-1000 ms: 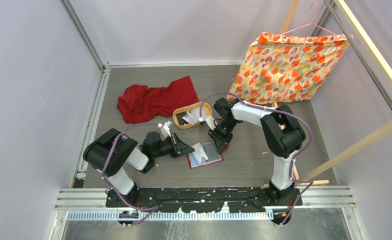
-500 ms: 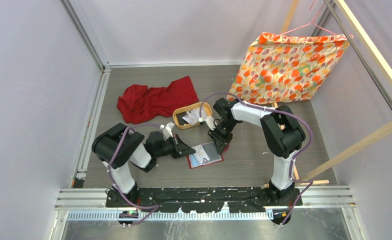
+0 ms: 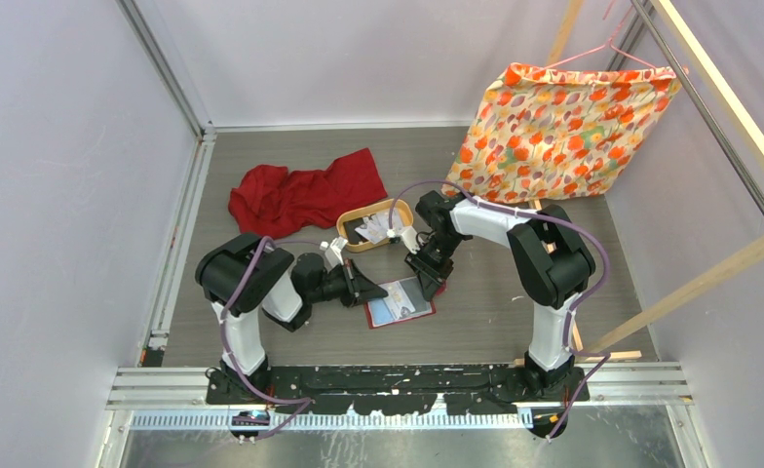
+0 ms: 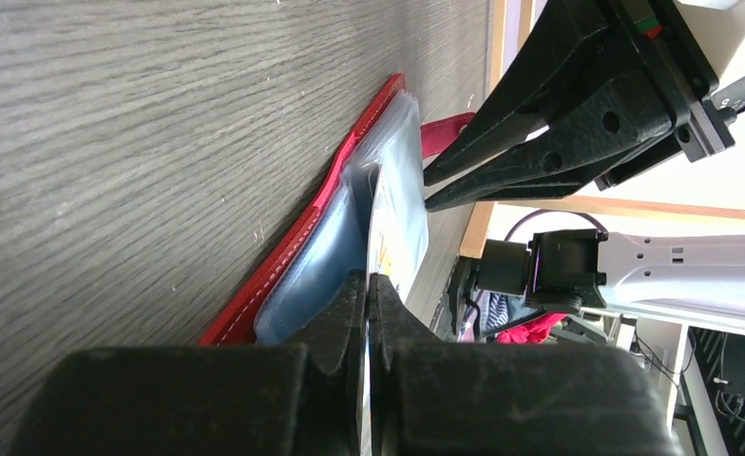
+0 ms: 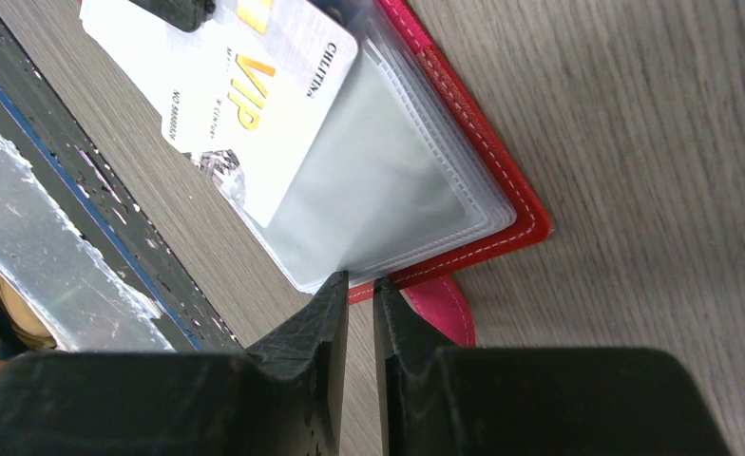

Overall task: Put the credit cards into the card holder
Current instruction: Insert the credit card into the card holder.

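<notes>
Right wrist view: your right gripper [image 5: 359,278] pinches a clear pocket leaf of the card holder [image 5: 487,195], which lies open on the table [image 5: 635,114]. Your left gripper [image 4: 369,282], jaws pressed together, pinches a credit card [image 5: 245,104] over the pockets. The card's held end is cut off, and you cannot tell whether it has entered a pocket.

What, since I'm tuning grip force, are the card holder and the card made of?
Card holder: red leather-like cover, matte, pale stitching along its edge; sleeves seemingly clear soft plastic, see-through. Credit card: probably stiff plastic, smooth white printed face.
</notes>
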Motion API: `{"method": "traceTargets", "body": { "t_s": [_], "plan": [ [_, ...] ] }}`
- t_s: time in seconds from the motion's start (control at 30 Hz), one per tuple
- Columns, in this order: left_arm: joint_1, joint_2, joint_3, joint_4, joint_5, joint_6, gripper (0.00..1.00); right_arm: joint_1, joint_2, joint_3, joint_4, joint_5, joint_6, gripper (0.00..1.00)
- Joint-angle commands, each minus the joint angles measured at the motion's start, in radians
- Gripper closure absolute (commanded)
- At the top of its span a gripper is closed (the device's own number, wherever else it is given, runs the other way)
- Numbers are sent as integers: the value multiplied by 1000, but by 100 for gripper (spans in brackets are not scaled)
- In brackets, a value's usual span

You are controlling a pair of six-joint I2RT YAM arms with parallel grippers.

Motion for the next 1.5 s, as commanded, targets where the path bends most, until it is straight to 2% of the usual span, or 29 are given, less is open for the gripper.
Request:
{"method": "traceTargets", "body": {
  "t_s": [0.0, 0.4, 0.6, 1.17, 1.47],
  "plan": [
    [-13, 28, 25, 48, 11, -7, 100, 7, -3, 33, -11, 4, -7, 79],
    [-14, -4, 10, -19, 22, -75, 100, 10, -6, 33, -13, 4, -8, 79],
    [-16, -27, 40, -103, 50, -61, 100, 10, -9, 33, -11, 6, -7, 79],
    [-16, 28, 158, -224, 128, -32, 100, 14, -12, 34, -11, 6, -8, 78],
    [-16, 27, 217, -318, 126, -7, 99, 14, -19, 35, -9, 5, -4, 77]
  ]
}}
